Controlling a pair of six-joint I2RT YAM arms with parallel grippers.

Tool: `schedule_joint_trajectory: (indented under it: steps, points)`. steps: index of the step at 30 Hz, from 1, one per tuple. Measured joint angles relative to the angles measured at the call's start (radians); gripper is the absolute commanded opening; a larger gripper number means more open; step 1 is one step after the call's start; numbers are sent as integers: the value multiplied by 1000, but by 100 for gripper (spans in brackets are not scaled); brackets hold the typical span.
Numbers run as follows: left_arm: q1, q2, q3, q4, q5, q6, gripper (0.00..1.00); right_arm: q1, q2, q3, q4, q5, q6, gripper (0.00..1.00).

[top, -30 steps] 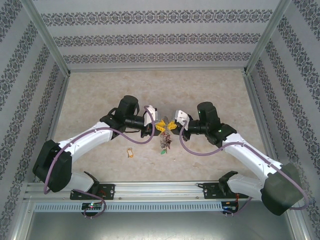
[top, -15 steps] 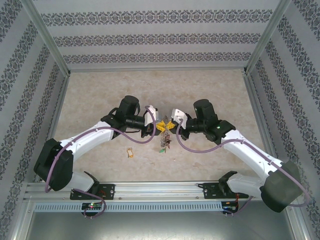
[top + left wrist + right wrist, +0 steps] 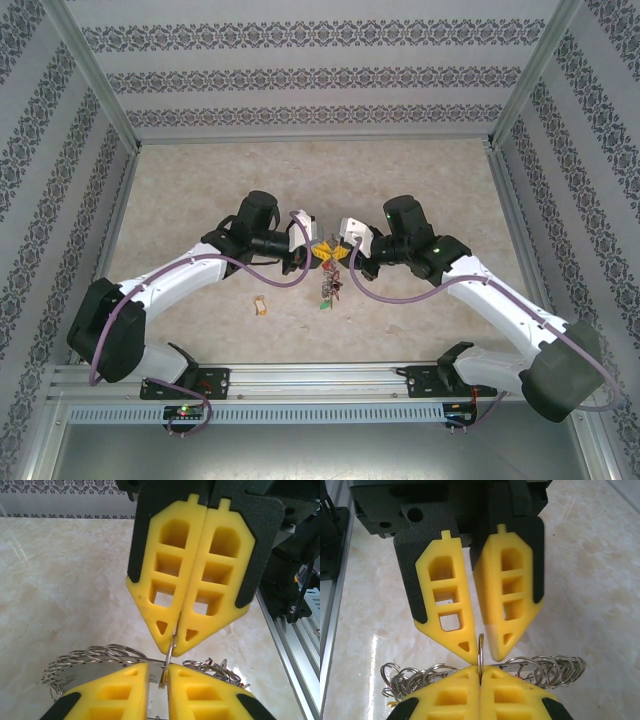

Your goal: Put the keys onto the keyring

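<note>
The keyring point(image 3: 328, 288), a bunch of silvery rings and coloured tags, hangs just below where the two grippers meet over the middle of the table. My right gripper point(image 3: 480, 672) is shut on a thin ring of the keyring point(image 3: 481, 645) that stands edge-on. My left gripper point(image 3: 157, 669) faces it, jaws a narrow gap apart around that same ring point(image 3: 167, 667), which touches one pad. From above, the left gripper point(image 3: 320, 252) and right gripper point(image 3: 342, 252) are tip to tip. One of the keys point(image 3: 261, 305), with a pale tan tag, lies loose on the table to the left.
More rings of the bunch point(image 3: 95, 655) fan out sideways behind the yellow fingers. An aluminium rail point(image 3: 320, 380) runs along the near edge. Patterned walls and metal posts point(image 3: 100, 85) enclose the marble-look table point(image 3: 200, 180).
The left jaws have narrowed around the ring. The right arm has shifted slightly left, pressing its gripper closer to the left one. The loose key has not moved.
</note>
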Motion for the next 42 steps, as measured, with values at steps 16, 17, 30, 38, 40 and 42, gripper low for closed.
schedule_joint_trajectory:
  steps: [16,17,30,38,40,42]
  points:
    - [0,-3,0,-2,0,0,11,18,45,72,-92,32,-22,0]
    - [0,-3,0,-2,2,0,7,18,46,73,-93,33,-22,0]
    - [0,-10,-7,2,2,0,0,17,47,74,-90,45,-22,2]
    - [0,-27,-16,16,-4,-13,0,11,36,58,-53,22,0,19]
    - [0,-30,-19,29,-5,-30,0,2,16,43,-34,11,13,23]
    - [3,-30,-19,46,-5,-53,0,-5,-12,29,-17,3,28,24]
